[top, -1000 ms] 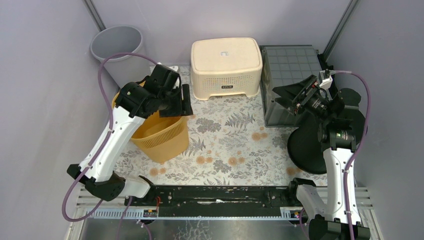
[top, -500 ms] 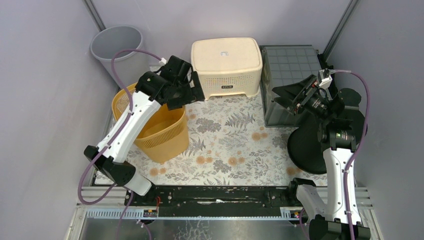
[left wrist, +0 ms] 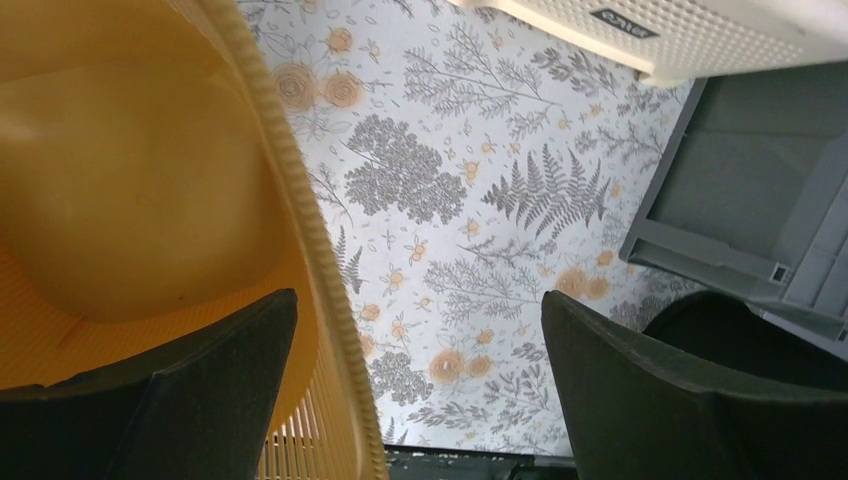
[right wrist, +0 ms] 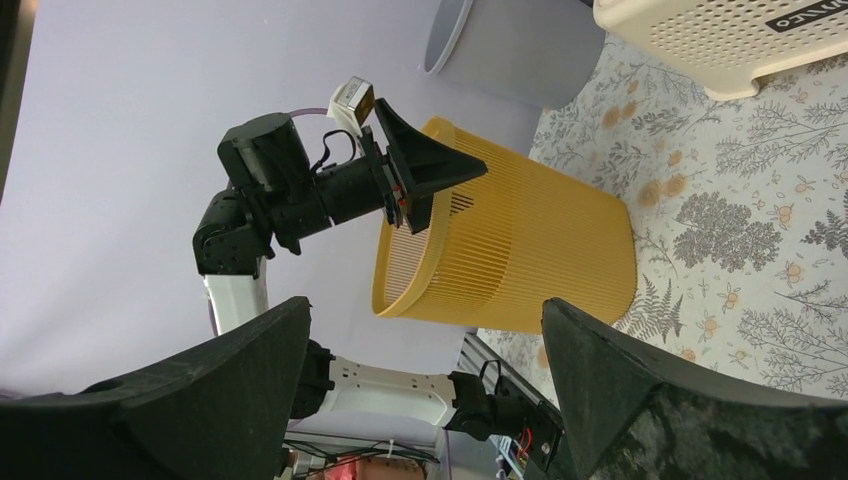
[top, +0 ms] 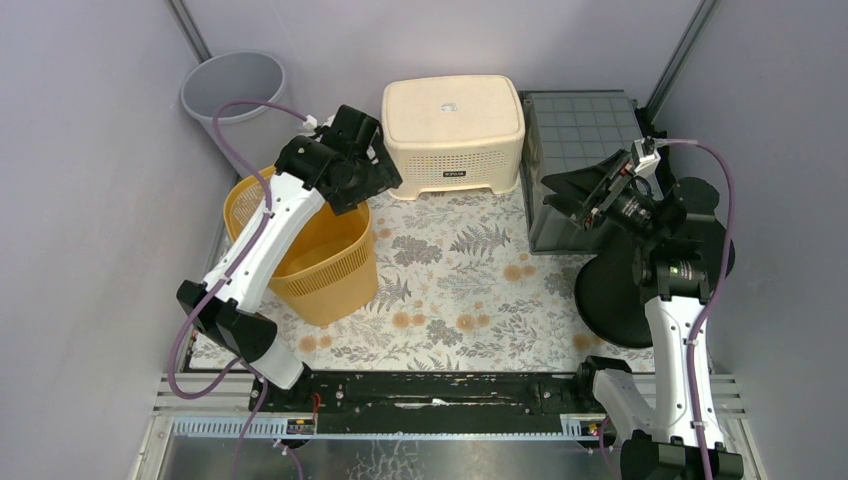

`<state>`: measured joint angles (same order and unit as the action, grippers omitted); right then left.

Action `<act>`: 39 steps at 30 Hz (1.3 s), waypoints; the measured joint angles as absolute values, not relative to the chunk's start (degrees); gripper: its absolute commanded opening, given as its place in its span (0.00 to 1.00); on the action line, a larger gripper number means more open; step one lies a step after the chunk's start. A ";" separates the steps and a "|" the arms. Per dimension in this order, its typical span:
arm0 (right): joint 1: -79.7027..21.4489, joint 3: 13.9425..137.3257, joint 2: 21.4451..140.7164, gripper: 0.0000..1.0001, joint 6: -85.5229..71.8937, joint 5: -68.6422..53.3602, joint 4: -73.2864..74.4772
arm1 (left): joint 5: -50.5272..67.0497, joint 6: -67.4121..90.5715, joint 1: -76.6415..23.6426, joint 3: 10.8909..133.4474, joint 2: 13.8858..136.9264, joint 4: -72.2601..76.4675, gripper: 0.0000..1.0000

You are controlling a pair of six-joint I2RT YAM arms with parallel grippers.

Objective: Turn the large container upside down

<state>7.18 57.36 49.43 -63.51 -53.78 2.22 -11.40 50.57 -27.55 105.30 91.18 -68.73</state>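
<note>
A yellow slatted basket (top: 325,268) stands upright, mouth up, on the left of the flowered mat. It also shows in the left wrist view (left wrist: 120,180) and the right wrist view (right wrist: 510,250). My left gripper (top: 374,181) is open above the basket's far right rim. In the left wrist view (left wrist: 420,385) the rim (left wrist: 310,250) runs between the fingers, untouched: one finger is over the inside, the other over the mat. My right gripper (top: 568,196) is open and empty, held in the air beside the grey crate (top: 580,130), and it shows in the right wrist view (right wrist: 425,400).
A cream perforated basket (top: 452,135) stands upside down at the back middle. A grey round bin (top: 235,100) is in the back left corner. A black round tub (top: 640,285) is at the right. Walls close in on both sides.
My left gripper has swung farther back, over the yellow basket's far right rim. The right arm has barely moved.
</note>
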 measured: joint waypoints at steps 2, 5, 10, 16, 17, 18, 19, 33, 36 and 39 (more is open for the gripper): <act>7.14 56.97 49.43 0.92 -63.68 -54.02 1.93 | -11.86 50.63 -26.55 105.30 91.31 -68.69 0.93; 7.11 56.38 49.45 0.92 -63.94 -54.30 1.74 | -12.49 50.54 -25.15 105.30 91.68 -68.73 0.85; 7.01 55.83 49.47 0.92 -64.34 -54.76 0.80 | -13.08 50.06 -24.36 105.89 93.30 -69.73 0.69; 6.90 55.83 49.45 0.91 -64.38 -55.05 0.30 | -12.88 48.82 -24.34 110.85 97.80 -73.17 0.47; 6.90 55.83 49.43 0.92 -64.38 -55.07 0.32 | -12.82 48.69 -24.36 111.44 98.24 -73.56 0.43; 6.87 55.83 49.39 0.92 -64.38 -55.11 0.32 | -12.71 48.56 -24.32 111.83 98.52 -73.80 0.42; 6.87 55.83 49.32 0.91 -64.38 -55.16 0.32 | -12.67 48.42 -24.29 111.87 98.56 -73.95 0.39; 6.76 55.83 48.90 0.91 -64.42 -55.66 0.32 | -12.03 44.18 -23.92 111.33 95.04 -78.65 0.00; 6.68 55.83 48.88 0.91 -64.40 -55.70 0.32 | -11.60 43.16 -23.88 111.33 94.87 -79.11 0.00; 6.63 55.83 48.86 0.91 -64.40 -55.75 0.34 | -11.20 42.44 -23.94 110.52 94.45 -79.07 0.00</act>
